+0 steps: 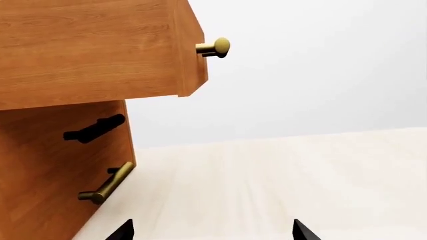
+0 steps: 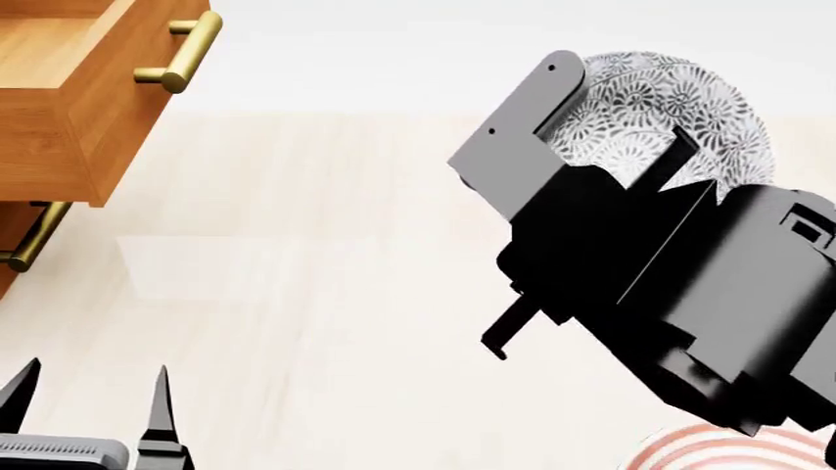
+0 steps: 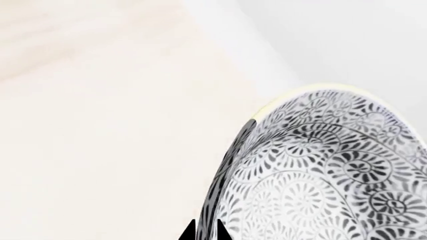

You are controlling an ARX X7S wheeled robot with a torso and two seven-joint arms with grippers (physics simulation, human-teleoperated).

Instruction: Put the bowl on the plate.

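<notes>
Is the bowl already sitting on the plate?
No, the bowl is up in the right gripper, well apart from the plate at the head view's bottom edge.

Surface: you had a pale, cream wood-grain tabletop (image 2: pixel 327 294) across most of the head view.
Furniture: you saw a brown wooden cabinet (image 2: pixel 53 117) at the upper left, its drawer (image 2: pixel 66 59) pulled open, with brass bar handles (image 2: pixel 180 54).
Wall: plain pale grey backdrop (image 1: pixel 320 70).

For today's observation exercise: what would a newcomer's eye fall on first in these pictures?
First, the grey floral bowl at the head view's upper right, tilted, its rim pinched by the right claw on its bulky black arm. Next, the open wooden drawer with a brass handle, upper left. A red-ringed plate peeks in below.
</notes>
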